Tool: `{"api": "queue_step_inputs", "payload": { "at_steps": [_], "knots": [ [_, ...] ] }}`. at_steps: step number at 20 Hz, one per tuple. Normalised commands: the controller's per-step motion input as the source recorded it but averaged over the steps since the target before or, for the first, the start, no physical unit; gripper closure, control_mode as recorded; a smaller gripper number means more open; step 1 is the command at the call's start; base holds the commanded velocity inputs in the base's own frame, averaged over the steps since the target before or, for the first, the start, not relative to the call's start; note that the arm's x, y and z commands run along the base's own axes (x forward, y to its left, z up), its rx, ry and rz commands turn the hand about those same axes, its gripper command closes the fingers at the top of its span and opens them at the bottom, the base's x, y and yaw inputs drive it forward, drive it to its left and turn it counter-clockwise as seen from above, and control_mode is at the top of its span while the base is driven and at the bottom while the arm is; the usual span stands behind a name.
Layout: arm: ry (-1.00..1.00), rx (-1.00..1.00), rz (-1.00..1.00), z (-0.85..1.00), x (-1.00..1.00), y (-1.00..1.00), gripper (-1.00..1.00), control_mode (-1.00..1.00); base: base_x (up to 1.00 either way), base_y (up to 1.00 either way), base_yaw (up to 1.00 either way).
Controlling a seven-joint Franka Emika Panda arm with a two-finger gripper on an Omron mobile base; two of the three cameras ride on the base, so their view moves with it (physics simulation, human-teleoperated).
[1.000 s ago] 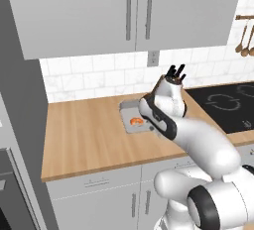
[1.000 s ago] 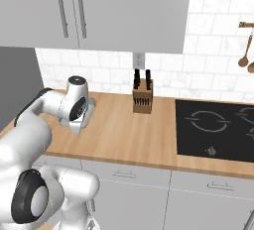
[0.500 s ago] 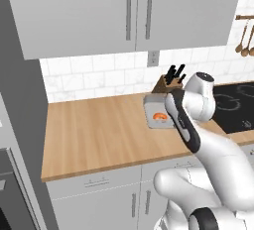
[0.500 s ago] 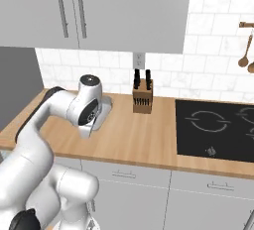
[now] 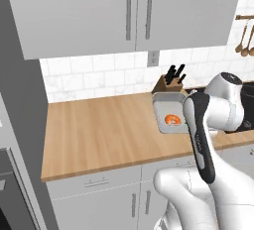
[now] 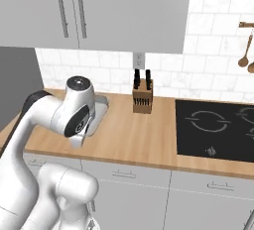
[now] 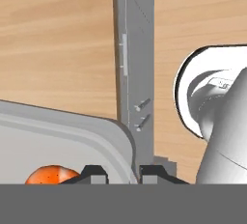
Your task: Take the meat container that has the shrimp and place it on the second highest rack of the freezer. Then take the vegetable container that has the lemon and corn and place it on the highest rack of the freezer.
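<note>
While your fingers [image 7: 123, 170] pinch only the meat container [image 5: 168, 116]'s rim, a fast swing could spill the shrimp [image 5: 172, 120].

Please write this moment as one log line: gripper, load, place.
gripper: shut on tray rim | load: grey tray holding shrimp | place: above wooden counter, near knife block

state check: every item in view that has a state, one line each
gripper: shut on the tray rim
tray: held above the counter, level
shrimp: lying inside the tray
upper cabinets: doors closed
knife block: upright on the counter, knives in
wooden spoons: hanging on the wall rail
cooktop: bare, nothing on it
</note>
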Motion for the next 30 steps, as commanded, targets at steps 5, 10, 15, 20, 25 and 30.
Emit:
{"api": "queue_step_inputs", "payload": {
  "at_steps": [5, 10, 15, 20, 25, 30],
  "knots": [
    [0.0, 0.0, 0.0, 0.0, 0.0, 0.0, 1.0, 1.0, -0.64, 0.09, 0.0],
    [0.0, 0.0, 0.0, 0.0, 0.0, 0.0, 1.0, 1.0, -0.42, 0.65, 0.04],
    [0.0, 0.0, 0.0, 0.0, 0.0, 0.0, 1.0, 1.0, -0.31, 1.0, 0.12],
    [0.0, 0.0, 0.0, 0.0, 0.0, 0.0, 1.0, 1.0, -0.49, 1.0, 0.11],
    [0.0, 0.0, 0.0, 0.0, 0.0, 0.0, 1.0, 1.0, -0.8, 1.0, 0.07],
    [0.0, 0.0, 0.0, 0.0, 0.0, 0.0, 1.0, 1.0, -0.23, 1.0, 0.04]
  ]
}}
